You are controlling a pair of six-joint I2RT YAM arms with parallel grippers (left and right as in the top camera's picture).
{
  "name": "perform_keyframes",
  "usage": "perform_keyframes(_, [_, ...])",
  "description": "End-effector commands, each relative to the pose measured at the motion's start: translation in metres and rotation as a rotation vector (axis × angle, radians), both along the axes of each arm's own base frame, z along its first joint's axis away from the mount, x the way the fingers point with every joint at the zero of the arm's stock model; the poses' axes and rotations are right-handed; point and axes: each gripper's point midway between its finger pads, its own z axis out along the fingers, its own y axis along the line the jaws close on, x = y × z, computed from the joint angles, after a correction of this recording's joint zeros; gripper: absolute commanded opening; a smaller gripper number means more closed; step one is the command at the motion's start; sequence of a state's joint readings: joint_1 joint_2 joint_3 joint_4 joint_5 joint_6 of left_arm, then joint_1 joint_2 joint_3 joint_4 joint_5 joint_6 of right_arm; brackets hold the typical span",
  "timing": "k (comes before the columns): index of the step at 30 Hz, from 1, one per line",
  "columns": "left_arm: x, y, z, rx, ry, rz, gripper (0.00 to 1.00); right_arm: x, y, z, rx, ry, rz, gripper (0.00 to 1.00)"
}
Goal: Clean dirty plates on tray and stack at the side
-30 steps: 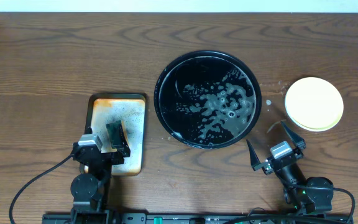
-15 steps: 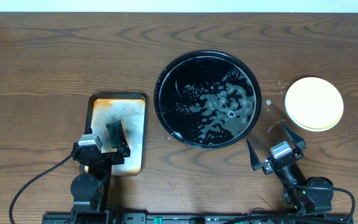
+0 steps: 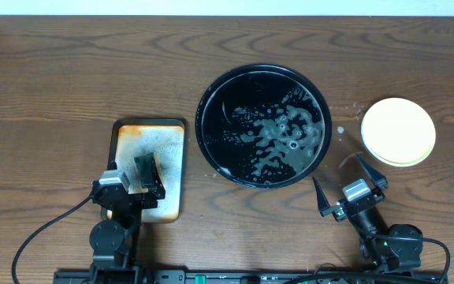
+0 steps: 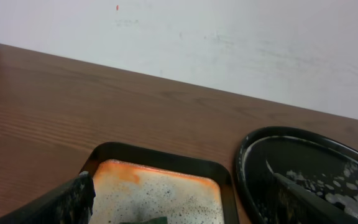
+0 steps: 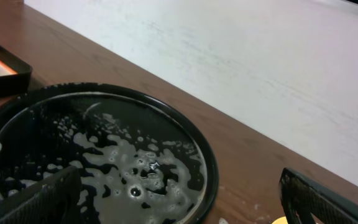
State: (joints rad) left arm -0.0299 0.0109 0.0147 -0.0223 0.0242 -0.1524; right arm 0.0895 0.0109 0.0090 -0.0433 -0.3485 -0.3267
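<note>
Since the round black tray (image 3: 211, 95) holds only a film of soapy water and no plate, the washing looks finished, and the risks that remain are about disturbing what is already set down. The plates (image 3: 398, 131) sit stacked on the table (image 3: 53, 87) just to the right of the tray, a pale yellow one on top; how many lie beneath cannot be told from above.

The right gripper (image 3: 337, 168) hovers with its fingers spread wide and nothing between them, near both the tray's rim and the stack. A level sideways swing from there would clear the top plate, but wet plastic plates probably slide off one another easily. Drops of water (image 3: 341, 130) on the wood between tray and stack would help a nudged stack skate.

The left gripper (image 3: 132, 192) also stands fully apart and empty, well above the rust-stained metal tray (image 3: 172, 158), with the dark sponge (image 3: 144, 168) below its fingers. Pulling back without rising first would clear that tray's raised edge.

Any bump to the black tray would likely slop suds over its shallow rim onto the table.
</note>
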Motion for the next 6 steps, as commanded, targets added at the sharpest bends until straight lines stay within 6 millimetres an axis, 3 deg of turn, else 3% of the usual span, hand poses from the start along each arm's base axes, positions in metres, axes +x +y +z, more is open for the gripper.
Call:
perform_keyframes(1, [-0.0015, 0.0004, -0.0155, 0.013, 0.052, 0.003, 0.88, -0.0014, 0.0033, -0.0008, -0.009, -0.005, 0.017, 0.99])
perform_keyframes(6, [-0.0015, 0.0005, -0.0155, 0.013, 0.052, 0.003, 0.88, -0.0014, 0.0033, -0.0008, -0.009, -0.005, 0.017, 0.99])
